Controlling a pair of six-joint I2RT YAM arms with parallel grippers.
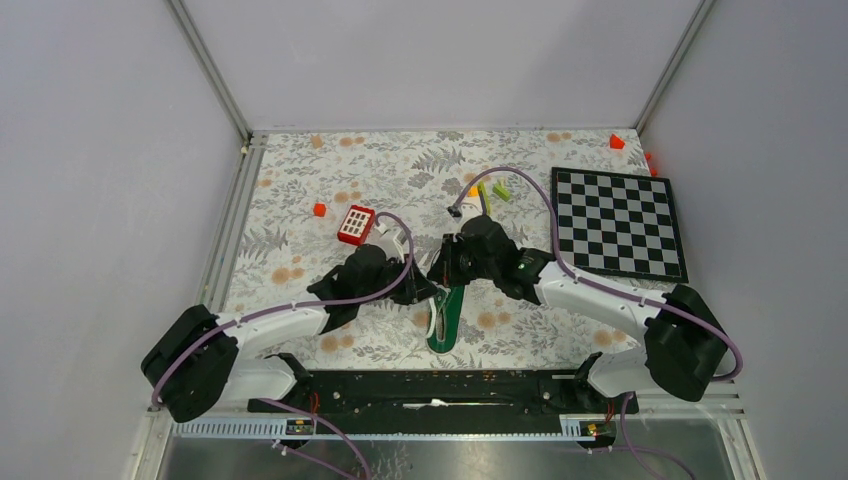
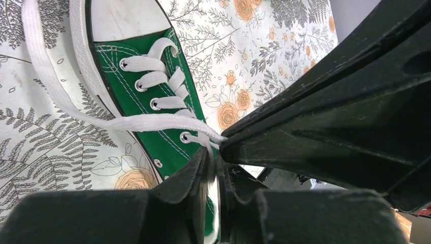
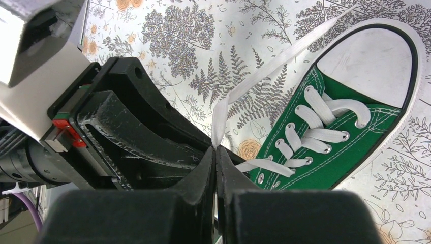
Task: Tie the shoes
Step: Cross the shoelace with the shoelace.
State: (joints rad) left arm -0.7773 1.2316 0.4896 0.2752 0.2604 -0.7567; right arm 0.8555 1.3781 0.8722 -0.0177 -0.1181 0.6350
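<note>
The left gripper pinches a white lace of the small green canvas sneaker, which lies just ahead of it between the arms. The right gripper is clamped on the white lace too. The sneaker rests on a floral-print tablecloth, with a red-and-white keypad block and a checkered board beyond and grey walls around; its heel is on the near side of the fingers.

green shoe, white laces, floral tablecloth
</note>
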